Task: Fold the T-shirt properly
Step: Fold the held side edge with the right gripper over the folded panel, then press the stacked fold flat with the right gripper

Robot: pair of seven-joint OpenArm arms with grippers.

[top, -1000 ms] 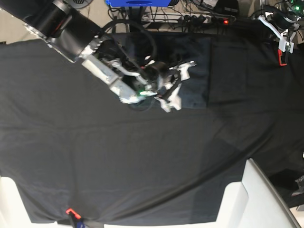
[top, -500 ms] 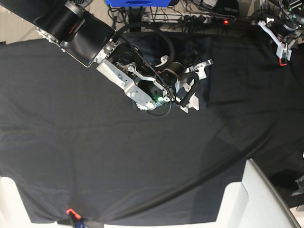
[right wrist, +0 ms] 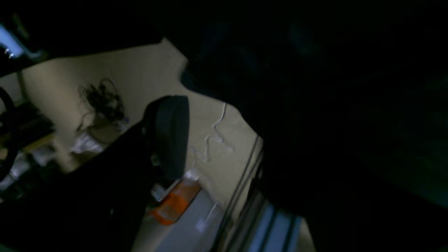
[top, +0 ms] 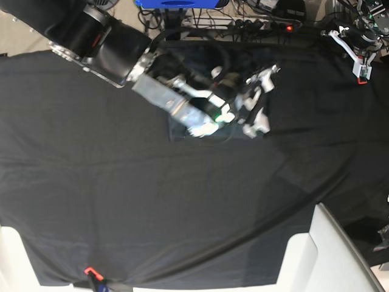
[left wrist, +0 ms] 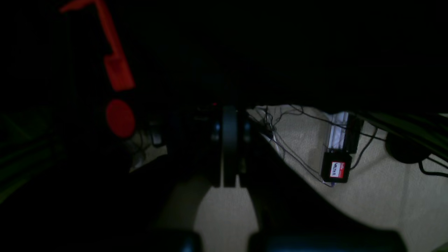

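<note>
**Right gripper over the folded T-shirt: moving with its fingers open**

Base view. The T-shirt (top: 200, 91) lies as a compact, roughly rectangular folded bundle at the far middle of the table covering cloth (top: 121, 201), directly beneath and behind the right gripper (top: 260, 100). The right gripper's two pale fingers stand apart, with nothing seen between them; they hover at the bundle's edge, the fabric lying mostly on the arm's side of the claw. Whether the fingertips touch the cloth cannot be told from this view. The right wrist view is too dark to add detail.

The left gripper (top: 360, 64) sits well apart from the shirt, at the far corner of the table, its fingers brought together and empty. The left wrist view shows only its red finger part (left wrist: 115, 70) against darkness and the floor beyond the table edge.

Judgement: the fold appears nearly complete, and the next step is probably smoothing or aligning the last edge. To do it well, the open claw should sweep flat and low along the bundle's edge nearest it, pressing outward without snagging the upper layer. Catching the table covering cloth beneath would drag the bundle askew.
</note>
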